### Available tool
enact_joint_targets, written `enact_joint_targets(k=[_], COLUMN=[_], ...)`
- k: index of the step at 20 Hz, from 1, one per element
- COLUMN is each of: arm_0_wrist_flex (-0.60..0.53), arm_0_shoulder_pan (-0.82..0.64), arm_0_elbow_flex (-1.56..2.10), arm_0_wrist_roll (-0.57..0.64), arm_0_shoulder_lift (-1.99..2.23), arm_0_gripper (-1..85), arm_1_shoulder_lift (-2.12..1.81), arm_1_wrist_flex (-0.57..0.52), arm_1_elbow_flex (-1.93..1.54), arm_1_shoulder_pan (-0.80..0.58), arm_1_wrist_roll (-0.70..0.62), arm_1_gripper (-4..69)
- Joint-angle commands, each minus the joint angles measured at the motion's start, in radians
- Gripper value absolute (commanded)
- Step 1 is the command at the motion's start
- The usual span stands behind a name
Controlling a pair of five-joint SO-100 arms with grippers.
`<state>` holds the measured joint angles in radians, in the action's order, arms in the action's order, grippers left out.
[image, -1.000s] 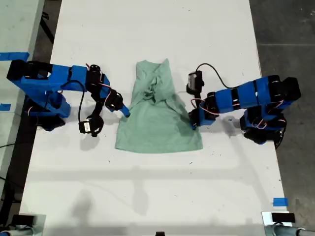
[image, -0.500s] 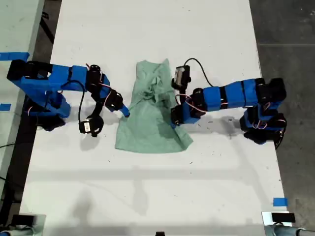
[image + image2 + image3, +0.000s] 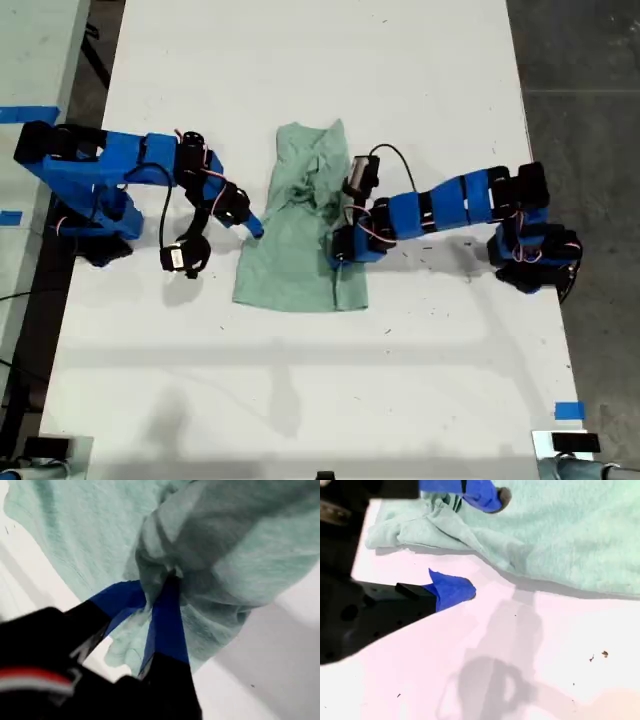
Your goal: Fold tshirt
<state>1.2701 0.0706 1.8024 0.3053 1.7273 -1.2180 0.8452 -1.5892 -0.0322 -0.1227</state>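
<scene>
There is one tshirt [image 3: 292, 235] here, pale mint green, lying near the middle of the white table [image 3: 320, 60], and two blue arms, one reaching in from each side of the exterior view. The cloth is bunched and wrinkled at its far end, and along the exterior view's right a strip is lifted and doubled over toward the middle, so the lower hem looks narrower on that side. The table has plenty of bare white surface beyond the shirt's far end and in front of its near hem (a few dark specks dot it); the dark floor shows past both long table edges. My first gripper [image 3: 340, 247] comes from the exterior view's right and is pinched tight on a gathered fold of the tshirt [image 3: 210, 555], the two blue-taped fingers [image 3: 167, 625] meeting in the cloth. My second gripper [image 3: 255, 226] sits at the shirt's edge on the exterior view's left with its jaws parted: one blue fingertip [image 3: 482, 494] rests on top of the tshirt [image 3: 560, 530], the other [image 3: 451, 590] lies on bare table just beside the rumpled edge, nothing clamped between them.
</scene>
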Motion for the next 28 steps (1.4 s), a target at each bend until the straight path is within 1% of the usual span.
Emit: enact_joint_targets(k=[1,2,3,7,8,10,14,19,21,25,28], arm_0_wrist_flex=[-0.008,-0.008,-0.008,0.006,0.009,0.012,0.017,-0.002,-0.051,-0.187,-0.328], arm_0_shoulder_pan=[0.018,0.020,0.021,0.026,0.028,0.034,0.049,0.072,0.080,0.091,0.084], arm_0_elbow_flex=[-0.014,-0.015,-0.018,-0.028,-0.031,-0.041,-0.067,-0.078,-0.074,-0.051,0.041], arm_0_wrist_roll=[-0.012,-0.012,-0.012,-0.026,-0.028,-0.029,-0.040,-0.066,-0.072,-0.098,-0.129], arm_0_shoulder_lift=[0.044,0.044,0.044,0.044,0.044,0.044,0.032,0.008,-0.051,-0.222,-0.304], arm_0_gripper=[20.5,20.5,20.5,20.6,20.6,20.5,20.4,20.3,20.3,20.7,18.8], arm_1_shoulder_lift=[0.000,-0.008,-0.015,-0.058,-0.081,-0.135,-0.255,-0.339,-0.339,-0.339,-0.341], arm_1_wrist_flex=[0.018,0.044,0.098,0.433,0.486,0.551,0.614,0.629,0.621,0.611,0.609], arm_1_elbow_flex=[0.032,0.041,0.074,0.304,0.347,0.393,0.368,0.272,0.264,0.252,0.238], arm_1_shoulder_pan=[-0.015,-0.014,-0.011,0.018,0.026,0.035,0.028,-0.003,-0.006,-0.003,0.005], arm_1_wrist_roll=[0.000,-0.003,-0.006,-0.026,-0.032,-0.041,-0.048,-0.058,-0.064,-0.064,-0.063], arm_1_gripper=[25.2,31.4,33.5,33.0,33.0,33.0,32.6,32.3,32.2,32.0,32.0])
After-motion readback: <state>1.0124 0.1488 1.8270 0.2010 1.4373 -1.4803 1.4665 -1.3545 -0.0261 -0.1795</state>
